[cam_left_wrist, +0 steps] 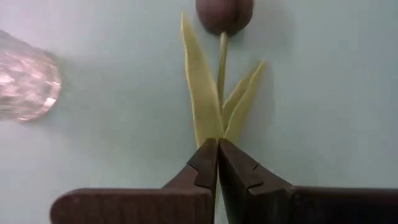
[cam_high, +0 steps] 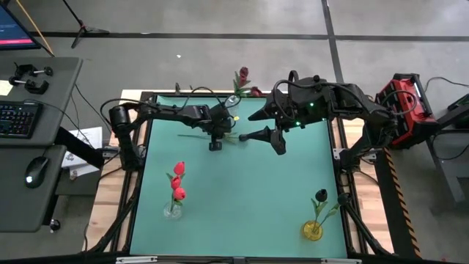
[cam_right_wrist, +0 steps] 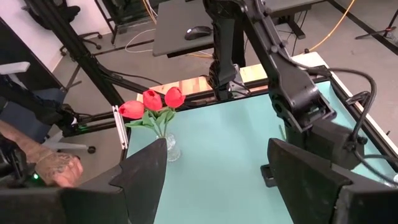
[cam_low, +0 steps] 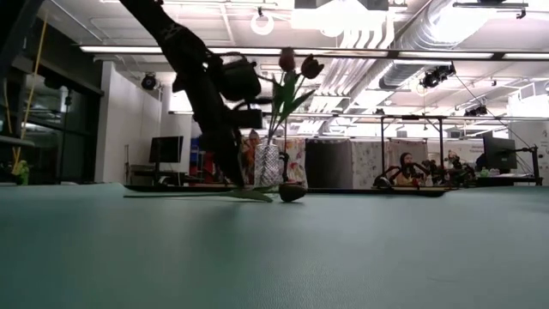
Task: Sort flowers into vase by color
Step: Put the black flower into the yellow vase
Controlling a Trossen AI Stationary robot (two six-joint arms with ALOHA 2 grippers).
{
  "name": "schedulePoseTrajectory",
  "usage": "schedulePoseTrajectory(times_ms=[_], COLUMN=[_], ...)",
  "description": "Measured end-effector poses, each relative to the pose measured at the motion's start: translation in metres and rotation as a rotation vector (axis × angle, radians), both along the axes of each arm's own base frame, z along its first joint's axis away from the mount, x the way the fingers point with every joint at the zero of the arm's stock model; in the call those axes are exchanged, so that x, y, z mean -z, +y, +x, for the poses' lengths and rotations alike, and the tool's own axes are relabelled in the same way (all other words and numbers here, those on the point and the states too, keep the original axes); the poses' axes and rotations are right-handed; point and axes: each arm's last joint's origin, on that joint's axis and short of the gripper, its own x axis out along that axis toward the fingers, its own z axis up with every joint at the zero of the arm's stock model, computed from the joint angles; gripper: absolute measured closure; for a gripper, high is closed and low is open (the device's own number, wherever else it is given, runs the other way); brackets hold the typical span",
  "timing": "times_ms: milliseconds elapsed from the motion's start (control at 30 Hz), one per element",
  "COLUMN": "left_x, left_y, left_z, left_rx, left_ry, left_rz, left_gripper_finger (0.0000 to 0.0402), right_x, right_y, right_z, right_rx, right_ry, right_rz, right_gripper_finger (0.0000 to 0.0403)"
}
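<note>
A dark maroon flower [cam_left_wrist: 224,14] with a long green stem and leaves lies flat on the teal table [cam_high: 242,198], toward the far side; it also shows in the low view [cam_low: 290,193]. My left gripper [cam_left_wrist: 217,142] [cam_high: 215,145] is down on it, shut on its stem. My right gripper [cam_right_wrist: 217,177] [cam_high: 270,141] hangs open, high above the table to the right of the flower, holding nothing. Red flowers stand in a clear vase [cam_high: 176,194] at the near left. A dark flower stands in a yellow vase [cam_high: 314,226] at the near right. My left gripper pinches the flower's stem between its two fingers where the leaves spring from it [cam_left_wrist: 218,132], well below the head. The fingers slant steeply down from the table's left side. The flower lies on the table, head toward the table's right.
A clear vase [cam_low: 269,165] with maroon flowers [cam_high: 242,75] stands at the table's far edge, just behind the left gripper; it shows in the left wrist view too [cam_left_wrist: 25,84]. A desk with a keyboard [cam_high: 18,117] lies left of the table. A person's forearm [cam_right_wrist: 37,163] shows beyond the table's edge.
</note>
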Motion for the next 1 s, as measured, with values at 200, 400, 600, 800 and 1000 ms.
schedulePoseTrajectory(times_ms=[200, 400, 600, 800, 1000], left_x=[-0.033, -0.067, -0.088, -0.078, -0.035], left_y=[-0.004, -0.01, -0.016, -0.018, -0.013], left_z=[-0.009, -0.022, -0.038, -0.046, -0.032], left_rx=[-0.002, -0.003, 0.005, 0.007, 0.031], left_ry=[-0.067, -0.14, -0.137, -0.121, -0.06], left_rz=[0.017, 0.031, 0.031, 0.012, -0.02], left_gripper_finger=[0.0401, 0.0401, 0.0401, 0.0401, 0.0371], right_x=[0.0, -0.001, 0.0, 0.013, 0.013], right_y=[0.0, 0.0, -0.001, -0.003, -0.002], right_z=[0.0, 0.001, 0.001, 0.004, 0.005], right_rx=[-0.005, -0.009, 0.027, 0.032, 0.026], right_ry=[-0.001, -0.015, 0.0, 0.078, 0.082], right_rz=[-0.01, -0.016, 0.049, 0.029, 0.025], right_gripper_finger=[0.0137, 0.0137, 0.0137, 0.0137, 0.0137])
